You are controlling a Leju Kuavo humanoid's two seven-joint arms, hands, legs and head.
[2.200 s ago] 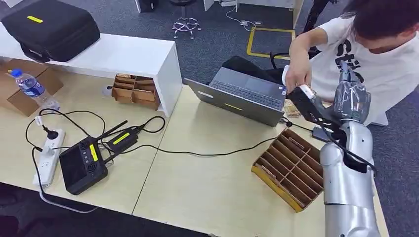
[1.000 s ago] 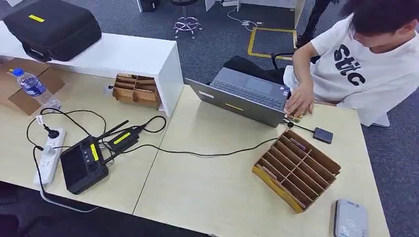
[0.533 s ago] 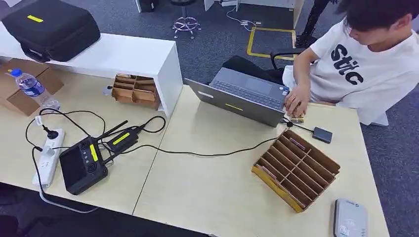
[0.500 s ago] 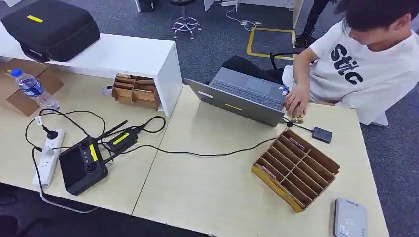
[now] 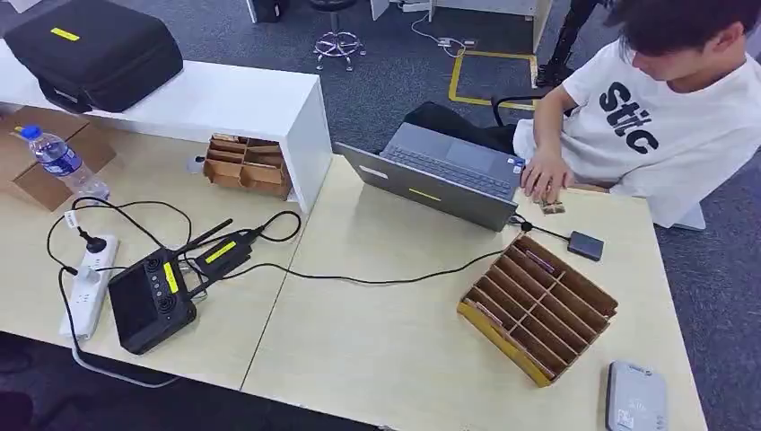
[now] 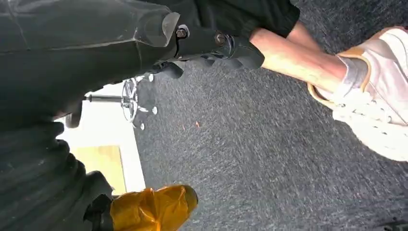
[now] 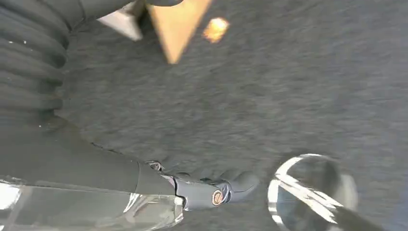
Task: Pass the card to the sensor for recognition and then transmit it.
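Handover looks finished; robot's hands hang over grey carpet.
Left hand (image 6: 211,45) and right hand (image 7: 211,192) hold nothing, fingers loosely extended; the small tan card (image 5: 553,207) lies at the desk's (image 5: 386,359) far edge, under a person's hand (image 5: 544,178).

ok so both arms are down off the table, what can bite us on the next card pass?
1. The person's hand rests beside the laptop, near the slotted card tray; an arm rising there could hit it.
2. The black cable crosses the table toward the tray and could snag.
3. The grey sensor pad sits near the table's edge and could be knocked off.
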